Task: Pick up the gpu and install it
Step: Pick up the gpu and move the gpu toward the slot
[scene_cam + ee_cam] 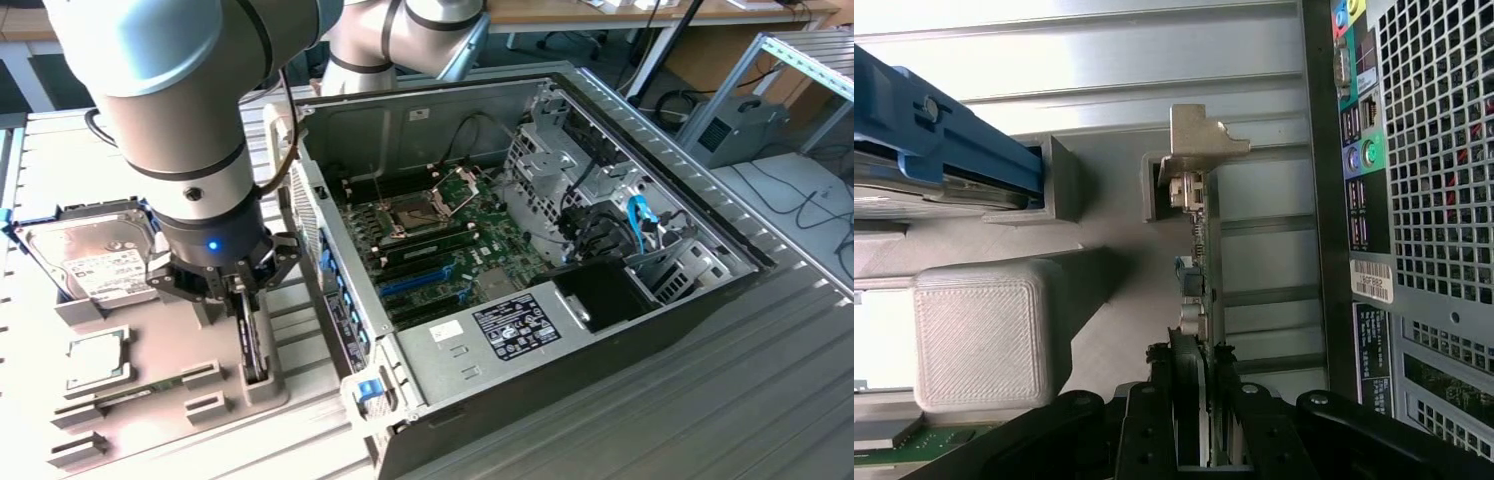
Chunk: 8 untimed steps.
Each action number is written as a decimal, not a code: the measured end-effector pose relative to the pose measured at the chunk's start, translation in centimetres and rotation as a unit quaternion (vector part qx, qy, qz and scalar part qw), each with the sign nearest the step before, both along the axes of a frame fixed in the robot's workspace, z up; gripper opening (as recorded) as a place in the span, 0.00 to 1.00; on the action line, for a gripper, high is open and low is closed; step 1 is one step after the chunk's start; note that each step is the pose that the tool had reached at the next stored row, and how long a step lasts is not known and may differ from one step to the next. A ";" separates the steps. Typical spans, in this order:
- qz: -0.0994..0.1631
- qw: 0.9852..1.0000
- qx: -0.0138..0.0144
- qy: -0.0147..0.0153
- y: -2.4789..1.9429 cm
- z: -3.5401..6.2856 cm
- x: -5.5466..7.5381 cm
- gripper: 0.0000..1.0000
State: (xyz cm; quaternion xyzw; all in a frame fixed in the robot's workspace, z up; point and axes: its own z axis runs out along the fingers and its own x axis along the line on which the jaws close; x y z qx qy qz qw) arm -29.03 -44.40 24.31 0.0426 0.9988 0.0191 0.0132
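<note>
Looks down steeply from high and well back in the exterior view, over the pincer (244, 290), the tray (160, 360) under it and the computer case (441, 120) beside it. Sits close behind the pincer in the wrist view, facing along the gpu (1199, 250); shares those same things.

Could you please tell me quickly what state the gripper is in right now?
Gripper: closed on the gpu, gripping the card by its edge.
</note>
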 end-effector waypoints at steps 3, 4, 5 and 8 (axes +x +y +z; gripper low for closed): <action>0.000 1.000 0.000 0.000 0.00 0.19 0.0 0.27; 0.000 1.000 0.000 0.000 0.00 0.22 0.0 0.27; 0.000 1.000 0.000 0.000 0.00 0.27 0.0 0.27; 0.000 1.000 0.000 0.000 0.00 0.43 0.0 0.27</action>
